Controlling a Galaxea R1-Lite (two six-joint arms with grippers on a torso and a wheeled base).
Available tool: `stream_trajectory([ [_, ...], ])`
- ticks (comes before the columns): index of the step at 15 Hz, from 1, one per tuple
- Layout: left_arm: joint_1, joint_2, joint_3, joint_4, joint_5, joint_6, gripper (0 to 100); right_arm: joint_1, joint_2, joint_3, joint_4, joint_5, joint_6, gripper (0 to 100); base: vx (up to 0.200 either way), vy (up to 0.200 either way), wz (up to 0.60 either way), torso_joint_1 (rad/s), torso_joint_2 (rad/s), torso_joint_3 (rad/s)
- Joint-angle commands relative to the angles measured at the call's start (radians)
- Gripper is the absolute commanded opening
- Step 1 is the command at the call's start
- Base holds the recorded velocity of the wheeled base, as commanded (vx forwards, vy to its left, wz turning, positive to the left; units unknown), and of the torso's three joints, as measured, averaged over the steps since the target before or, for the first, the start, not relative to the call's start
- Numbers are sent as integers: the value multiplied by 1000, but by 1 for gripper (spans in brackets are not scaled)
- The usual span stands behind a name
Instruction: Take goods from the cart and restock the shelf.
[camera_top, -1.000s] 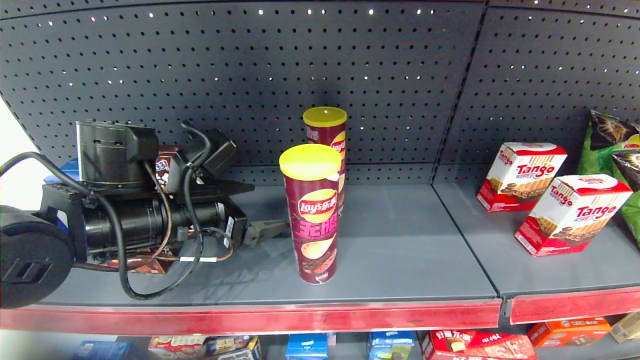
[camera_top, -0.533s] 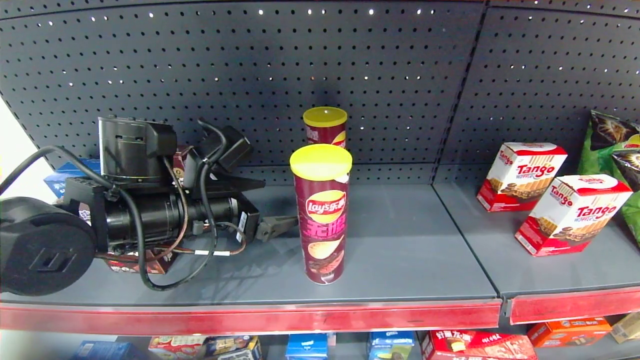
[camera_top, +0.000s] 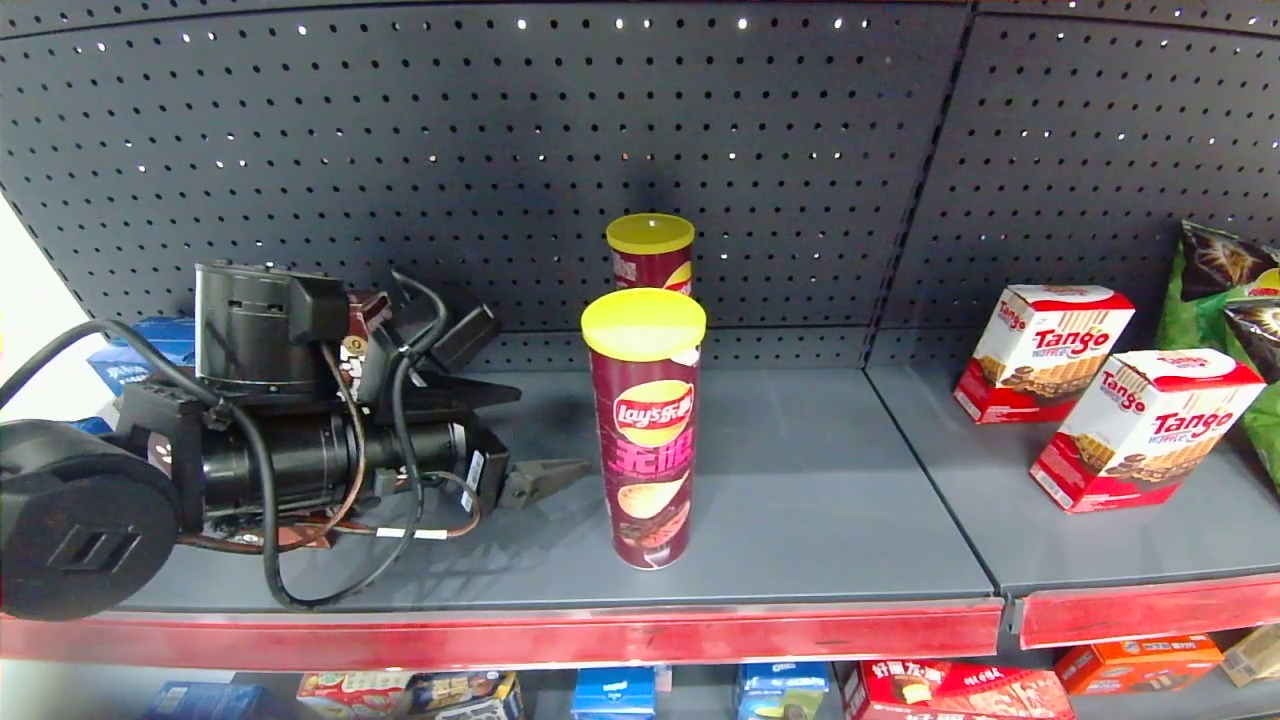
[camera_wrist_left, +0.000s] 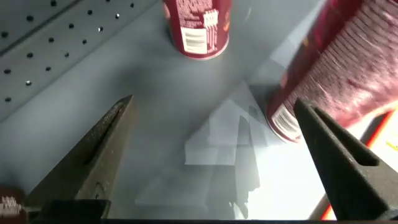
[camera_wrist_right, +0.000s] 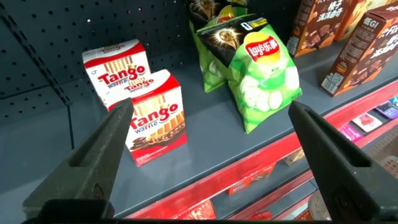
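Shelf restock in progress: a purple chip can with a yellow lid stands upright on the grey shelf, close behind the red front lip. A second can stands directly behind the chip can, near the pegboard back. Just left of the chip can, the left end effector lies low over the shelf with its jaws spread wide and holding nothing. Its near fingertip is just beside the chip can's side; contact cannot be told. Bare shelf runs right of the chip can to a seam, and two wafer boxes stand beyond it, close together. The left wrist view adds the second can's base, which the chip can covers in the head view, with open shelf between the two. The right wrist view shows the right end effector, equally wide and empty, facing the wafer boxes, with green chip bags and brown boxes farther right.
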Motion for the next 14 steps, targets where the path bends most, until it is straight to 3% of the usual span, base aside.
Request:
stream_trajectory([
  [1, 0, -48, 37, 2, 0, 0, 100, 0, 4, 3, 0, 0, 0, 100, 0, 0, 0, 0, 0, 0],
  [4, -6, -58, 63, -3, 0, 0, 100, 2, 5, 11, -2, 0, 1, 100, 0, 0, 0, 0, 0, 0],
  [14, -29, -25, 22, -3, 0, 0, 100, 0, 7, 6, -2, -1, 0, 100, 0, 0, 0, 0, 0, 0],
])
